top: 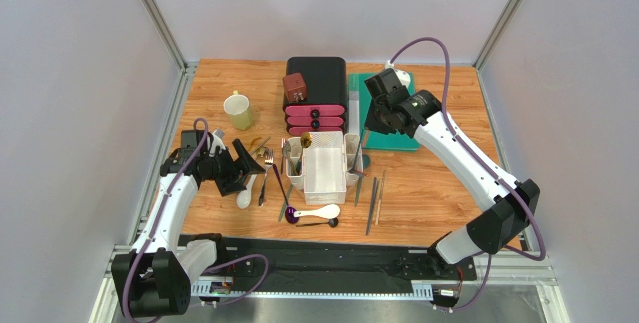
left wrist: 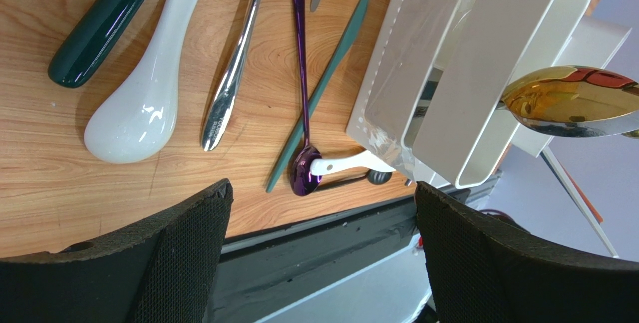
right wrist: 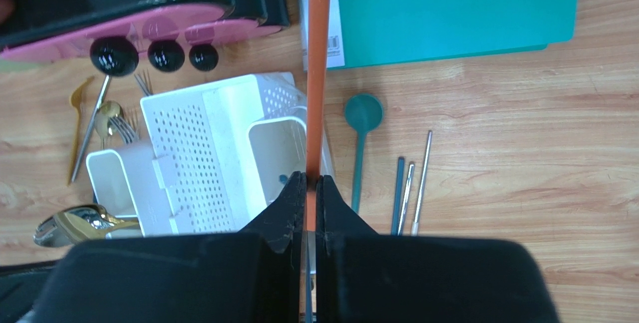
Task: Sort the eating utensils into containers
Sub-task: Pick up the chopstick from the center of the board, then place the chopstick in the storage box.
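Wood-grain tabletop [top: 442,181] boxed in by pale grey walls, carrying a white perforated plastic caddy [top: 324,188] at its middle. Pinching an orange-brown chopstick [right wrist: 318,76] in the right gripper [right wrist: 310,184], fingers [right wrist: 281,211] pressed together on the shaft, with most of its length reaching out past the tips. Hanging high over the caddy's right side bin [right wrist: 255,158] and pointing the stick down toward it; whether reaching inside, impossible to tell. Lying on the wood just right of that bin, well clear of those fingers: a teal spoon [right wrist: 362,117], then a loose row of dark and silver chopsticks [right wrist: 411,188].

Hovering low at the caddy's left with the left gripper [left wrist: 321,196], fingers [left wrist: 172,263] spread wide and gripping nothing. Lying on the table beyond those open tips, untouched: a dark green handle [left wrist: 105,23] at the far edge of the wrist view, a white ceramic soup spoon [left wrist: 139,113] next to it, a silver utensil [left wrist: 229,91], a purple spoon [left wrist: 302,76] with its bowl nearest the gap, a slim teal utensil [left wrist: 330,68] crossing that spoon's handle, and a smaller white soup spoon [left wrist: 345,164] touching the purple bowl. Leaning out of the left side bin [left wrist: 480,91]: a gold spoon [left wrist: 570,98], bowl uppermost.

Standing behind the caddy: a black-and-pink drawer box [top: 315,94], with a pale yellow mug [top: 238,111] to its left and a teal board [right wrist: 450,8] to its right.
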{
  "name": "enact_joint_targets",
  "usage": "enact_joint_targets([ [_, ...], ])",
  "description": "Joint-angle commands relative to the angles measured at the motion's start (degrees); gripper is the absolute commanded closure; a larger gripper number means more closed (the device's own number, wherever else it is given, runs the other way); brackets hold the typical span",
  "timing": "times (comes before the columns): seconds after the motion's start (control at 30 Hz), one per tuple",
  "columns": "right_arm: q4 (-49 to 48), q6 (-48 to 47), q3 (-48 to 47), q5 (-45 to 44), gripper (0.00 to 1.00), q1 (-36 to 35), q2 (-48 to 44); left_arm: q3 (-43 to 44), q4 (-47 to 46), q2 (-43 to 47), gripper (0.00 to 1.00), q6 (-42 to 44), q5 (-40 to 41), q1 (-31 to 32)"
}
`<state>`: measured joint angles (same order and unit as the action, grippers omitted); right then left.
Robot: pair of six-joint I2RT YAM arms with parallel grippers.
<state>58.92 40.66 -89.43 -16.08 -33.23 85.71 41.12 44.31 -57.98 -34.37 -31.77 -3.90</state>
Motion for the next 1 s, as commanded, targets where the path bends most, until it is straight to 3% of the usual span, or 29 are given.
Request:
enact_joint_targets([
  [0.0, -3.19, -2.34, -0.05, -1.07, 1.00, -2.80, -0.45, 2.29, -0.37, 0.67, 0.04, 1.06, 0.30, -0.32],
  [0.83, -13.12, -0.76, 14.28, -3.61, 0.99, -10.09, -3.53, 1.50, -0.46, 1.29, 0.04, 1.15, 0.22, -0.23],
  [0.97, -13.13, -0.68, 14.81, -3.61, 0.77, -10.18, -3.80, 1.50, -0.55, 1.37, 0.04, 1.15, 0.04, -0.23],
])
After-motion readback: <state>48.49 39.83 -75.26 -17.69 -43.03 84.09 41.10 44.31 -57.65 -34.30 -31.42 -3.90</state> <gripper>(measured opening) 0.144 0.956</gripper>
